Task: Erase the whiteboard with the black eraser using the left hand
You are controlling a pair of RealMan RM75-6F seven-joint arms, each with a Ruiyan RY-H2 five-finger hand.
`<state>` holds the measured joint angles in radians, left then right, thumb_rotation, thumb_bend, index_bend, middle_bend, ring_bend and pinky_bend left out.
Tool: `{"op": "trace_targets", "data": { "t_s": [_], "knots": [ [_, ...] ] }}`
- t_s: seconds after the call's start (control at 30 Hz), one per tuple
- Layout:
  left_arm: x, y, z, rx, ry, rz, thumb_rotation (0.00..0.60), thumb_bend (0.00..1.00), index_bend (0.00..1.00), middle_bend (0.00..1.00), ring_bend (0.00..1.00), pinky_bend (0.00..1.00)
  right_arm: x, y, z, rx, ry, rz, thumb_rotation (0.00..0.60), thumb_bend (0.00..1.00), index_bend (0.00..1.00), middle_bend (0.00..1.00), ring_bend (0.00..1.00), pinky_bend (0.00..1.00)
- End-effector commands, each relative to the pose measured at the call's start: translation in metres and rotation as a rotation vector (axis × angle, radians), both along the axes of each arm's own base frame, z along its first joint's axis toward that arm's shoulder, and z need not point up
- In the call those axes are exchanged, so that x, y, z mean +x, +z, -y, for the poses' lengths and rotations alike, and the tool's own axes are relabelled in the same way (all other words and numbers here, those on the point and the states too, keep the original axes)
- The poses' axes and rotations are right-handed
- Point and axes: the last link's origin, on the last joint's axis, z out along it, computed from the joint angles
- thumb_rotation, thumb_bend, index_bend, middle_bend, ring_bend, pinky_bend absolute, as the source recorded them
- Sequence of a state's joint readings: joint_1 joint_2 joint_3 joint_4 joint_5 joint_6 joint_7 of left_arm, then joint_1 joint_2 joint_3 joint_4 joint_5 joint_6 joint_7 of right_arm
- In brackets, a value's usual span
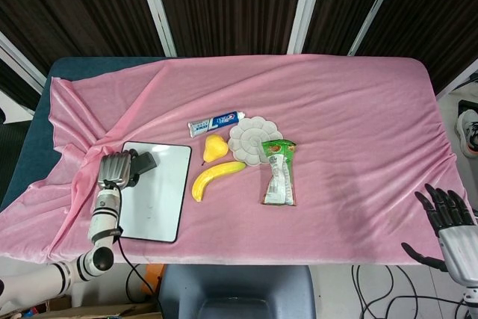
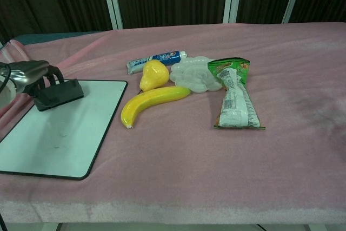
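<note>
Pink cloth (image 1: 351, 132) over table, dark slatted wall (image 1: 224, 5)

The head view looks steeply down from high above the near edge of the table, taking in the whole pink cloth (image 1: 351, 110) and the dark slatted wall behind it. It sits far enough back that the banana (image 1: 216, 178) appears small, near the middle of the frame.

The chest view looks from lower down and much closer, at a shallow angle across the cloth (image 2: 292, 150) toward the same wall, so the banana (image 2: 152, 103) looms larger, left of centre.

Both share the ground around the banana: the whiteboard (image 1: 154, 201) (image 2: 65, 136) to its left, the snack packet (image 1: 279, 172) (image 2: 235, 99) to its right.
</note>
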<state>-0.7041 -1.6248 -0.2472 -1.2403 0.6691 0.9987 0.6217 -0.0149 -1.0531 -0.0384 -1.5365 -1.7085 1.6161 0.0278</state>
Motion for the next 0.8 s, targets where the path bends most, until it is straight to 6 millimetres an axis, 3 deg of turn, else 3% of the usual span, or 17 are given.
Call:
{"op": "trace_targets", "data": {
  "t_s": [0.03, 0.23, 0.4, 0.63, 0.73, 0.8],
  "knots": [
    [0.003, 0.01, -0.003, 0.035, -0.007, 0.019, 0.6, 0.76, 0.61, 0.77, 0.75, 0.7, 0.0, 0.0, 0.001, 0.002, -0.001, -0.001, 0.6, 0.34, 0.0, 0.0, 0.0, 0.0],
    [0.0, 0.046, 0.0, 0.116, -0.013, 0.024, 0.6, 0.75, 0.61, 0.77, 0.75, 0.66, 0.0, -0.002, 0.001, 0.008, -0.004, -0.004, 0.6, 0.34, 0.0, 0.0, 0.0, 0.0],
    [-0.024, 0.073, -0.002, 0.17, 0.053, -0.011, 0.6, 0.71, 0.61, 0.75, 0.68, 0.6, 0.001, -0.002, 0.0, 0.011, -0.001, -0.005, 0.6, 0.34, 0.0, 0.0, 0.0, 0.0],
    [-0.063, 0.074, -0.003, 0.143, 0.143, -0.021, 0.6, 0.67, 0.53, 0.65, 0.6, 0.53, 0.001, -0.007, 0.002, 0.025, -0.002, -0.012, 0.6, 0.34, 0.0, 0.0, 0.0, 0.0],
    [-0.071, 0.068, -0.001, 0.106, 0.148, -0.028, 0.6, 0.54, 0.41, 0.54, 0.52, 0.47, 0.002, -0.009, 0.003, 0.033, -0.004, -0.016, 0.6, 0.34, 0.0, 0.0, 0.0, 0.0],
    [-0.072, 0.067, 0.0, 0.099, 0.143, -0.006, 0.6, 0.47, 0.33, 0.42, 0.4, 0.42, 0.002, -0.01, 0.003, 0.035, -0.004, -0.017, 0.6, 0.34, 0.0, 0.0, 0.0, 0.0]
  ]
}}
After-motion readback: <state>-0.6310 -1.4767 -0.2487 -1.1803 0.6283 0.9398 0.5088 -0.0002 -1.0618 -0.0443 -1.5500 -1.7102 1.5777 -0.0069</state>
